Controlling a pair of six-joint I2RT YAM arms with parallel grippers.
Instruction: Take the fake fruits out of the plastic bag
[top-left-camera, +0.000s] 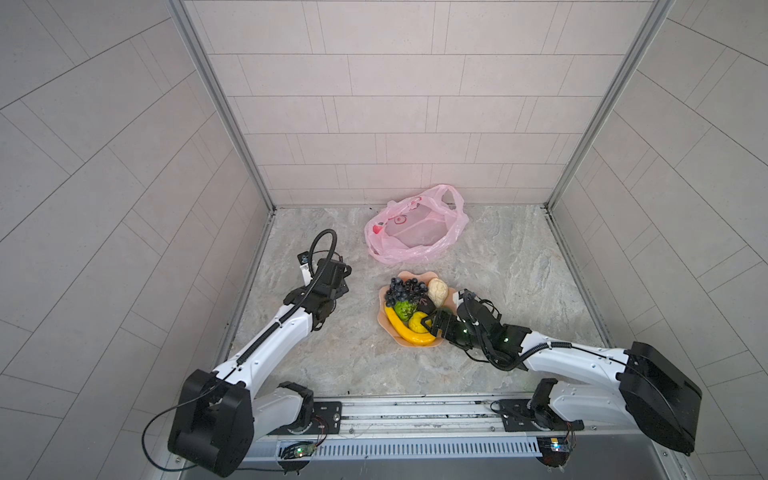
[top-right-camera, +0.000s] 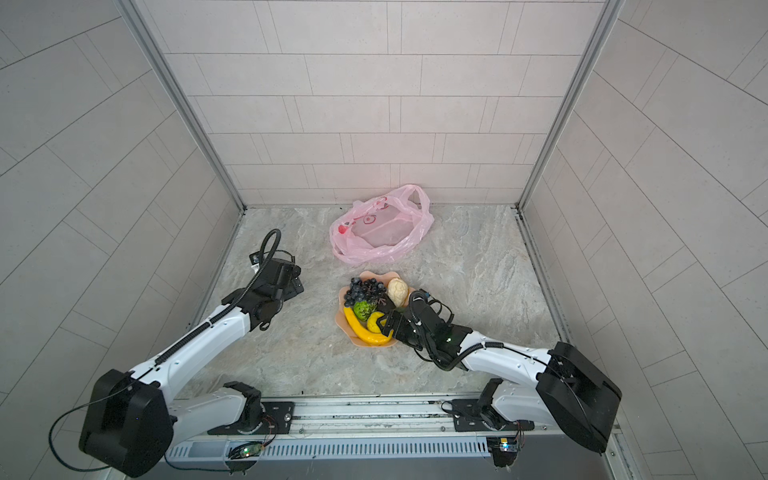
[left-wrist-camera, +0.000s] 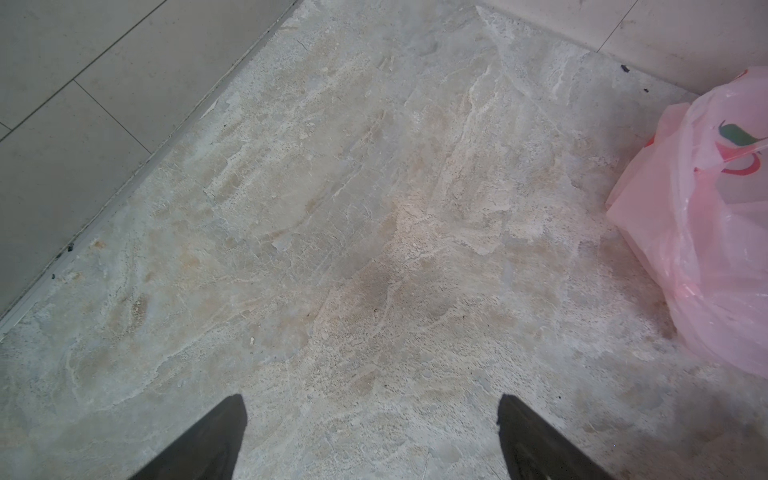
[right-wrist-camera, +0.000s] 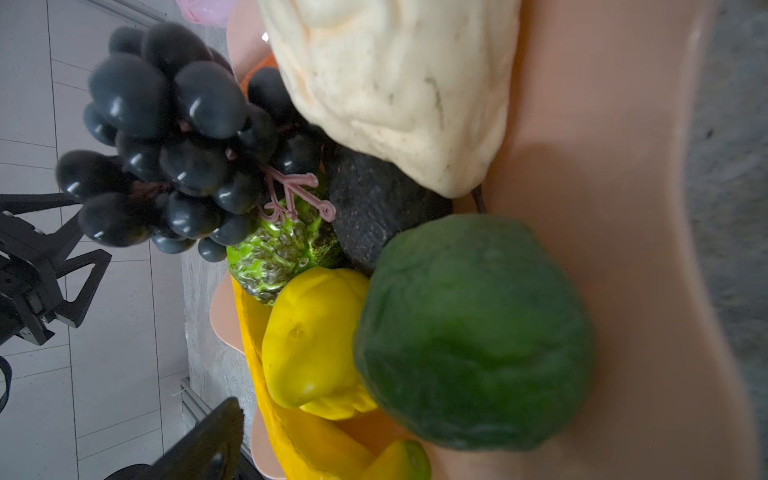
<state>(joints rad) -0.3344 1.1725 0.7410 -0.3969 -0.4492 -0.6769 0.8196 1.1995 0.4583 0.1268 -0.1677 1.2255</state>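
Seven fake fruits (top-left-camera: 409, 309) heaped in one peach dish (top-left-camera: 411, 275) — the single plastic bag (top-left-camera: 415, 226) lies apart by the back wall.
The bag sits crumpled on the stone table (top-left-camera: 519, 270), with bare surface between it and the dish. In the dish are one banana (top-left-camera: 405, 332) along the near rim, one grape bunch (top-left-camera: 401, 291) partly over a bumpy green ball (top-left-camera: 404, 309), one cream knobbly fruit (top-left-camera: 437, 291), one dark fruit (top-left-camera: 427, 308) and one bumpy yellow fruit (top-left-camera: 417, 323). A second, smooth green ball (right-wrist-camera: 473, 332) shows only in the right wrist view. From above, the right gripper (top-left-camera: 431, 324) hangs over that side and hides it. Its jaws stand wide; whether they touch the ball I cannot tell. The left gripper (left-wrist-camera: 370, 419) — also spread wide, holding nothing — hovers over bare table to the left of the bag.
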